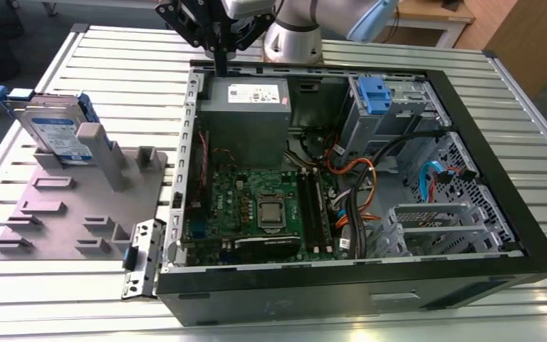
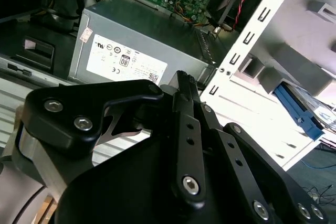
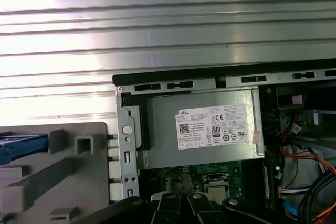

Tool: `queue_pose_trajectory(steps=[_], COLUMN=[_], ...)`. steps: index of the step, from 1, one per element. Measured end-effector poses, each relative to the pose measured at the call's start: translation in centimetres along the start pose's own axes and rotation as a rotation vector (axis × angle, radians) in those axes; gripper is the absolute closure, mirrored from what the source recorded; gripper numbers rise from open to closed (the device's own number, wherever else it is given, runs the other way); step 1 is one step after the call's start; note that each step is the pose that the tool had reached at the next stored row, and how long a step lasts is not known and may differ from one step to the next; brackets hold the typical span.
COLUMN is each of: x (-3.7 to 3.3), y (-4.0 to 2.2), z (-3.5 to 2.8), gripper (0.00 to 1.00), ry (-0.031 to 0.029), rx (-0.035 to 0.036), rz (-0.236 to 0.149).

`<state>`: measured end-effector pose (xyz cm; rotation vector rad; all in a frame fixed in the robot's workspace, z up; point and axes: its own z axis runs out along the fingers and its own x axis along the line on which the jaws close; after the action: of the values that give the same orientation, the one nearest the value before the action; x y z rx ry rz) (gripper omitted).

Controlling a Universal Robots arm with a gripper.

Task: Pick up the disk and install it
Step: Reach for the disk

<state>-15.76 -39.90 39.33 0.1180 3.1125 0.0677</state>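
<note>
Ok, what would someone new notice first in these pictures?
The open black computer case dominates the exterior view, green motherboard and grey power supply exposed. The gripper hangs over its far edge. The disk stands in a grey holder at the exterior view's left.

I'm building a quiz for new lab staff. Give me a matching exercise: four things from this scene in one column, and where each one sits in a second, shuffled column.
Things
1. disk
2. gripper
3. power supply
4. blue bracket

Places
A. in the drive cage, toward the exterior view's right
B. standing in the grey holder, outside the case
C. hanging over the case's rim, holding nothing
D. inside the case, just beneath the gripper, white label facing up

Pairs: 1-B, 2-C, 3-D, 4-A
</note>
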Motion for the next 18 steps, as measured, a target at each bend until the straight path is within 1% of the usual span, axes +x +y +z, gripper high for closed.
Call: queue_pose_trajectory(steps=[10,18], x=[0.21,0.61], y=[-0.02,-0.05], z=[-0.01,-0.02], gripper=[0.89,0.89], ry=[0.0000,0.0000], rx=[0.0000,0.0000], rz=[0.000,0.000])
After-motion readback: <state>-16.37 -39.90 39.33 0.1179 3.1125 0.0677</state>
